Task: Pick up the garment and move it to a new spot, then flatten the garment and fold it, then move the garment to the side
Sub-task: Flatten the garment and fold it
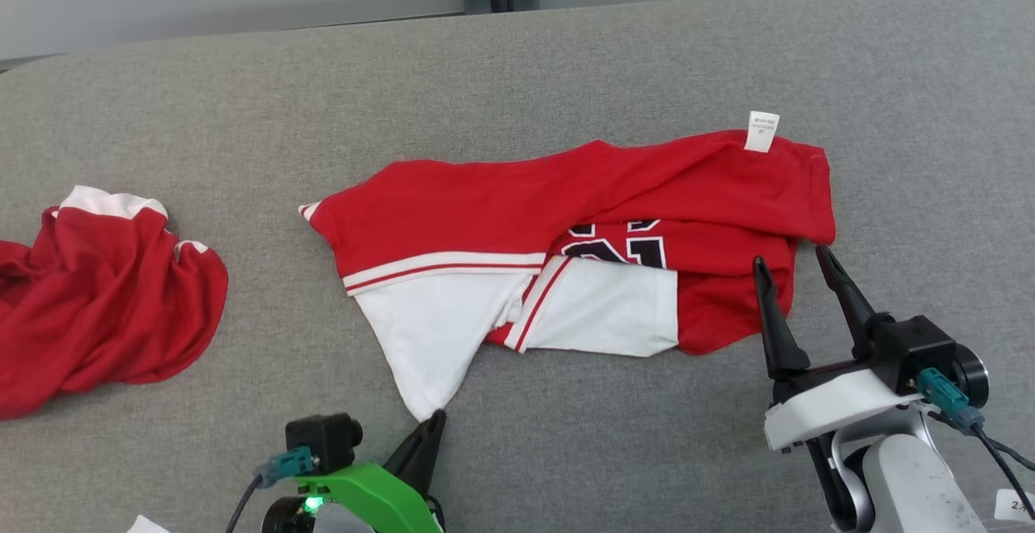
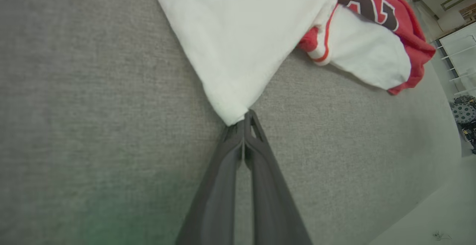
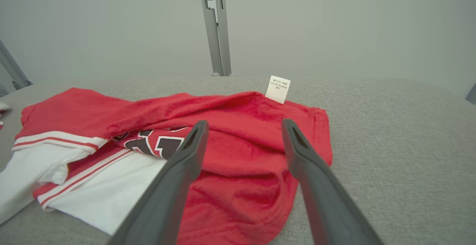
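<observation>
The red and white jersey [image 1: 566,226] lies in the middle of the grey soft tabletop [image 1: 566,72]. It is spread out sideways, but it is not flat. The red top part is folded down over the front, so the dark number [image 1: 618,246] is half hidden. Two white parts poke out along the near edge. A small white tag [image 1: 762,130] stands up at the far right edge.

The long white corner [image 1: 420,399] points toward the robot. The left gripper [image 1: 437,418] is right at its tip. Its two dark fingers are squeezed together, and they seem to pinch the very end of that corner.

The right gripper [image 1: 791,258] is at the jersey's right side, by the red edge. Its fingers are spread wide apart and hold nothing. In the right wrist view the red cloth shows between them, but I cannot tell if they touch it.

Far off to the left lies another red and white garment [image 1: 105,298] — all crumpled in a heap, well apart from the jersey.
</observation>
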`<state>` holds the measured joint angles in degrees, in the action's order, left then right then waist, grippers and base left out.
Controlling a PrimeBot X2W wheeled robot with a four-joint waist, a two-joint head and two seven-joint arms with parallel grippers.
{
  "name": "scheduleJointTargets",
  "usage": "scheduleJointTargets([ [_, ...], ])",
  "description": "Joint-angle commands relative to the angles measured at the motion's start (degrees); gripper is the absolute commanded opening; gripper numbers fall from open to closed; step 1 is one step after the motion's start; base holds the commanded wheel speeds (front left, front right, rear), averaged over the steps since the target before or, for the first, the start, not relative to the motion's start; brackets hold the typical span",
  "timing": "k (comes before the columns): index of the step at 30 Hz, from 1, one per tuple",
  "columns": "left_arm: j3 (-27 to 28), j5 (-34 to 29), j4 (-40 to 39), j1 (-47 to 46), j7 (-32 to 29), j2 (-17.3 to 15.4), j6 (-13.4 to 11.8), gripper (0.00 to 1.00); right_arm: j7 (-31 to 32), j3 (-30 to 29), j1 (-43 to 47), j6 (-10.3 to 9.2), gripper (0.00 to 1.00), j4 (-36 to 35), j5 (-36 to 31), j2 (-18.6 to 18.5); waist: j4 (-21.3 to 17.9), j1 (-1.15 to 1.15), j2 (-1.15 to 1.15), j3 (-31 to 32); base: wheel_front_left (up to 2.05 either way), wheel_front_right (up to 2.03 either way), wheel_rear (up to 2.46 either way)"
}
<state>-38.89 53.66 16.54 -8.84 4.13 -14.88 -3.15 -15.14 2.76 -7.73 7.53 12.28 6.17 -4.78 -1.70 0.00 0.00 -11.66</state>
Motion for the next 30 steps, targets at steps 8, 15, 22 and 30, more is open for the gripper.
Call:
scheduleJointTargets([
  [8,-0.93,-3.38,4.74,-0.57,3.92,1.82,-2.37,1.0,-0.01,0.65,1.09,-0.08,1.0,-0.12,0.11,0.09,-0.45,0.0,0.0,0.05,0.0,0.0,0.0],
  [15,1.86,-1.64,-0.13,3.18,4.25,0.88,-8.05,1.0,0.0,0.33,1.74,-0.08,1.0,-0.4,-0.34,-0.23,-1.11,0.0,0.0,0.05,0.0,0.0,0.0],
  [22,3.8,-0.3,-2.95,4.2,4.45,0.32,-9.47,1.0,0.0,0.57,1.99,-0.08,1.0,-0.26,-0.66,-0.21,-1.6,0.0,0.0,0.0,0.0,0.0,0.0],
  [30,3.18,-1.09,-2.5,2.44,4.08,0.54,-9.94,0.46,0.0,0.56,2.21,-0.08,1.0,-0.44,-0.66,-0.42,-2.03,0.0,0.0,-0.34,0.0,0.0,0.0],
])
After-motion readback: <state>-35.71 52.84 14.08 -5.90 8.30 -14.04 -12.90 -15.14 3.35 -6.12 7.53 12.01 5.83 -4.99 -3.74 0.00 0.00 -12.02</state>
